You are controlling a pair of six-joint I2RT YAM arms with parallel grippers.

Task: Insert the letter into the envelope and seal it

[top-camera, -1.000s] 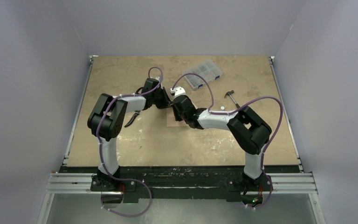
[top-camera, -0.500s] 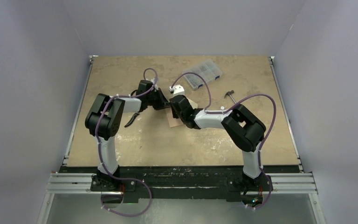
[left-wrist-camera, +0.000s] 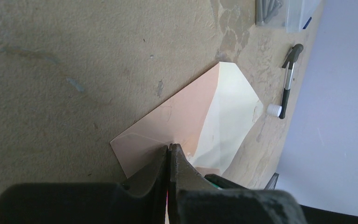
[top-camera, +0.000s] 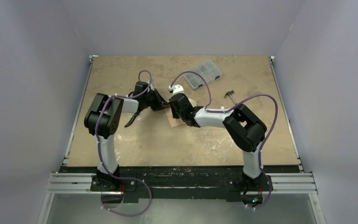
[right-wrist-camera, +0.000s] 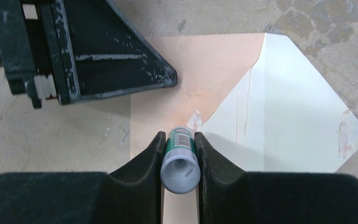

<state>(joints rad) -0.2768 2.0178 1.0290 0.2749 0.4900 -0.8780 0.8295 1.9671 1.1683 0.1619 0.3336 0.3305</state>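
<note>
left pincer — closed, touching envelope | right pincer — grips glue stick

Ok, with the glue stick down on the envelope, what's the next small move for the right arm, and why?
Probably slide the glue stick along the edge of the open flap. The right gripper holds it tip-down where the cream flap meets the envelope body, the flap looks mostly bare, and the shut left gripper seems to pin the envelope down.
</note>
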